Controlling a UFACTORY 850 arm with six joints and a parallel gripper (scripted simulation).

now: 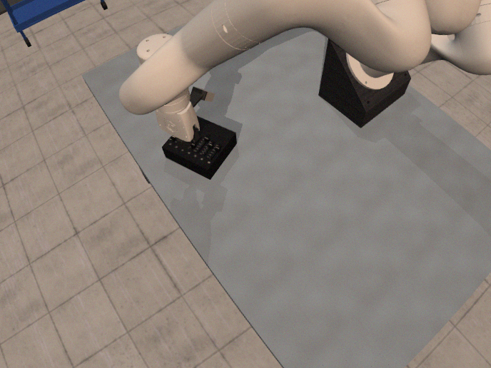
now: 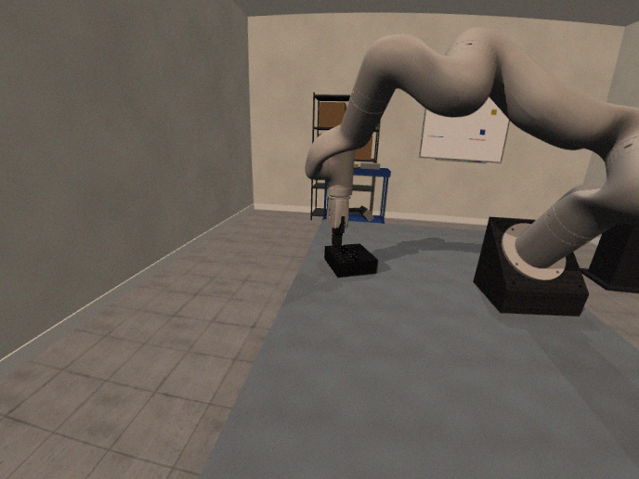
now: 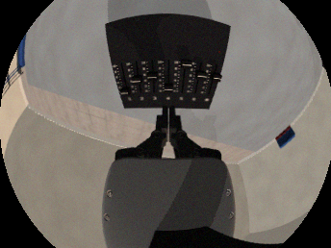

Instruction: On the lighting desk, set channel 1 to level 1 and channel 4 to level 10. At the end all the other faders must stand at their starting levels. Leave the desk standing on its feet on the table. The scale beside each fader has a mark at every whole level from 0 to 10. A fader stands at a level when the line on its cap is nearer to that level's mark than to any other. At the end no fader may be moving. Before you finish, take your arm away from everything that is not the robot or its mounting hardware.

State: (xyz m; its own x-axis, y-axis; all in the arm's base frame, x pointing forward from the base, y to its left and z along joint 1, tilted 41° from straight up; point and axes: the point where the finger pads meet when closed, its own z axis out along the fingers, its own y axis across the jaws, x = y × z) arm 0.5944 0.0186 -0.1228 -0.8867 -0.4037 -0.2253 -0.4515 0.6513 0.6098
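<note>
The gripper [image 3: 168,114] is pointing straight down with its fingers pressed fully together and gripping nothing, its tips short of a fader cap [image 3: 168,91] near the middle of the row on the lighting desk [image 1: 200,147], which is sitting flat on the table [image 1: 317,222] directly beneath it.
</note>
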